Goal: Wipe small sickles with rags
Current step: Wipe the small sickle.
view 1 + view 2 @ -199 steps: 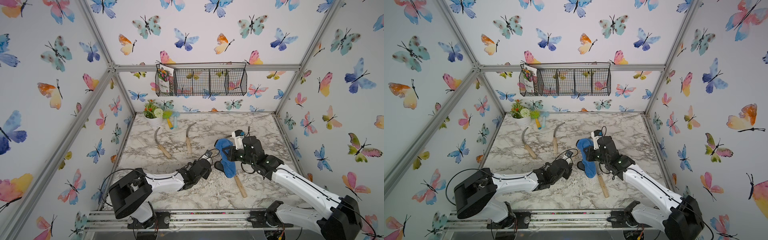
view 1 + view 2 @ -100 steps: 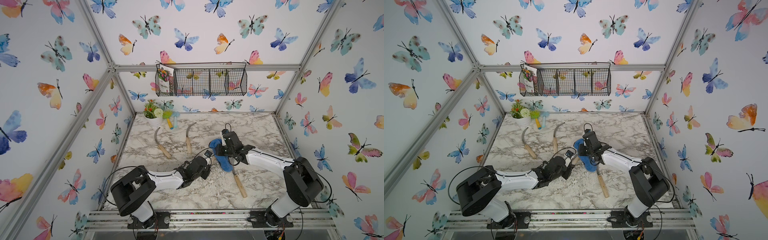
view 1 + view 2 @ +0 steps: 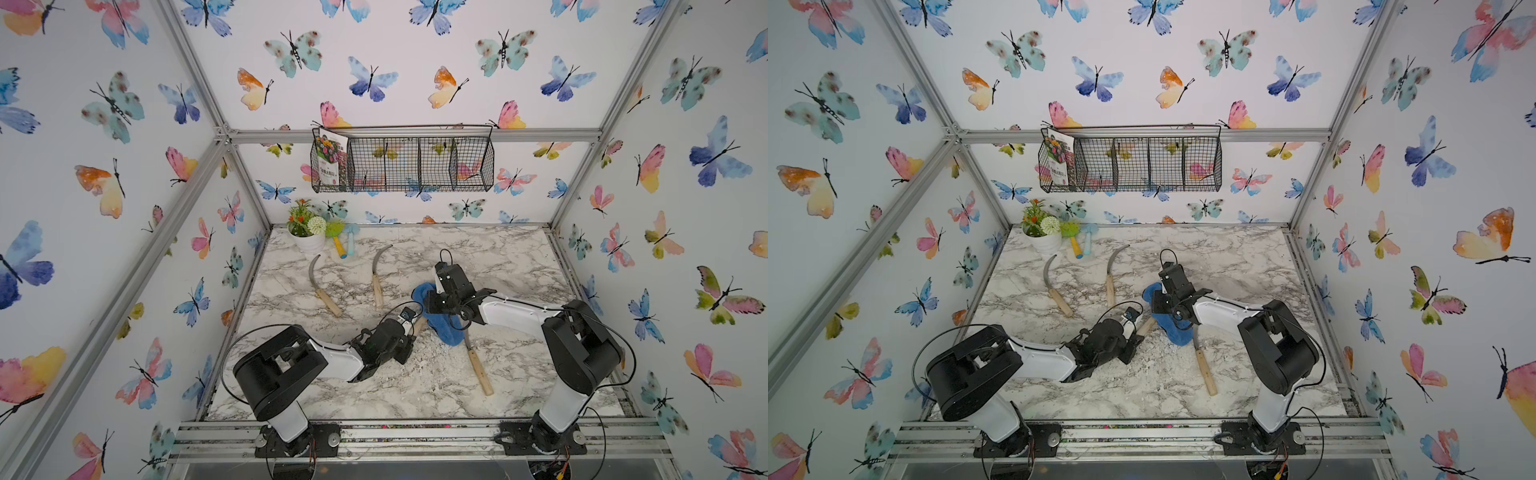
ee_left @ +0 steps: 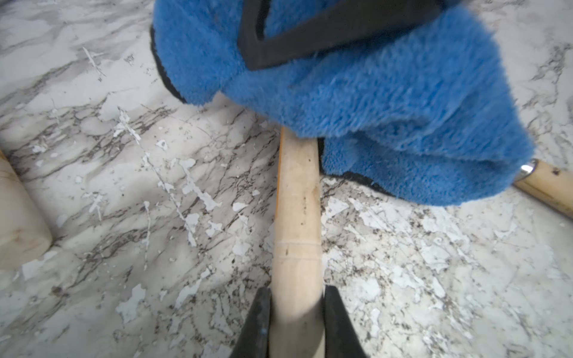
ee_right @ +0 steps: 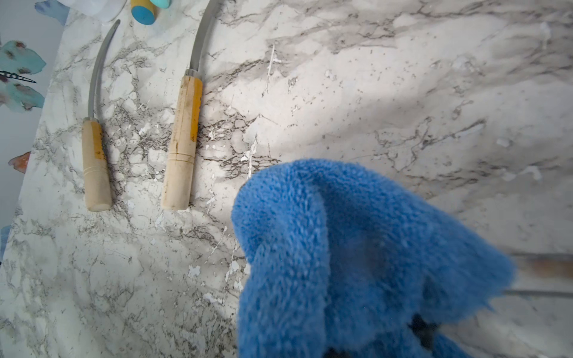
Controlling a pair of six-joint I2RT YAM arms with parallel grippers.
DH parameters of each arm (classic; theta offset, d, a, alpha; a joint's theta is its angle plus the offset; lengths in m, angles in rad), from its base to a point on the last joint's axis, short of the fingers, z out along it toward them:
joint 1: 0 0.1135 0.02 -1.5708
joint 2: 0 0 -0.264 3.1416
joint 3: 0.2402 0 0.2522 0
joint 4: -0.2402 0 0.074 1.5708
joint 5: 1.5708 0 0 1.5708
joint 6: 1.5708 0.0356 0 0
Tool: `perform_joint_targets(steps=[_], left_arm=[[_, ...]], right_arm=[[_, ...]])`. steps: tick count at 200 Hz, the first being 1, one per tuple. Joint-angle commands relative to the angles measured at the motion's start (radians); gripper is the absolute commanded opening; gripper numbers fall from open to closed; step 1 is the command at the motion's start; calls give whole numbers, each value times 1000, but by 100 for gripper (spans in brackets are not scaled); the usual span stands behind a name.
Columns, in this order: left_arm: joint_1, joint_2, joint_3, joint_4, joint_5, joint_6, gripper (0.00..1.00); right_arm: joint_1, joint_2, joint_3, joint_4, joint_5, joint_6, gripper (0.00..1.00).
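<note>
My left gripper (image 4: pixel 297 297) is shut on the pale wooden handle of one small sickle (image 4: pixel 297 201); its blade is hidden under the fluffy blue rag (image 4: pixel 387 108). My right gripper (image 3: pixel 434 301) is shut on the rag (image 3: pixel 448 330), which drapes over the table mid-centre, with its fingers buried in the cloth in the right wrist view. Another sickle (image 3: pixel 478 370) lies just right of the rag, its blade partly under it. Two further sickles (image 3: pixel 323 289) (image 3: pixel 377 276) lie side by side at the back left, also visible in the right wrist view (image 5: pixel 94 161) (image 5: pixel 183 139).
A white flower pot (image 3: pixel 309 241) and toy tools with yellow and light-blue handles (image 3: pixel 344 246) stand at the back left corner. A black wire basket (image 3: pixel 401 164) holding a seed packet hangs on the back wall. White flecks dot the marble tabletop (image 3: pixel 519 266).
The right arm has dropped low and reached toward the back left, carrying the rag over the blade of the held sickle. The left gripper has kept its hold and hardly moved.
</note>
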Motion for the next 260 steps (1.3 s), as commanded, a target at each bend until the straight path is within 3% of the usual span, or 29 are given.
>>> perform_joint_targets(steps=[1,29,69,100,121,138,167,192,260], left_arm=[[16,59,-16,101,-2,-3,1],[37,120,-31,161,15,-6,14],[36,119,-79,222,52,7,40],[36,96,-106,217,60,15,51],[37,98,-111,222,53,16,40],[36,118,-95,212,43,22,15],[36,119,-93,211,42,14,0],[37,68,-99,200,30,11,0],[38,-228,-92,136,-13,28,0]], right_arm=[[-1,-27,6,18,-55,-9,2],[-1,-63,-20,10,-91,-15,2],[0,-87,-43,-12,-34,-20,2],[-1,-25,-13,-39,4,-24,3],[-1,12,0,-33,7,-23,2],[-1,35,7,-31,9,-23,2],[-1,50,2,-32,20,-19,3],[-1,38,-4,-34,23,-20,2],[0,-64,-45,-33,31,-24,2]])
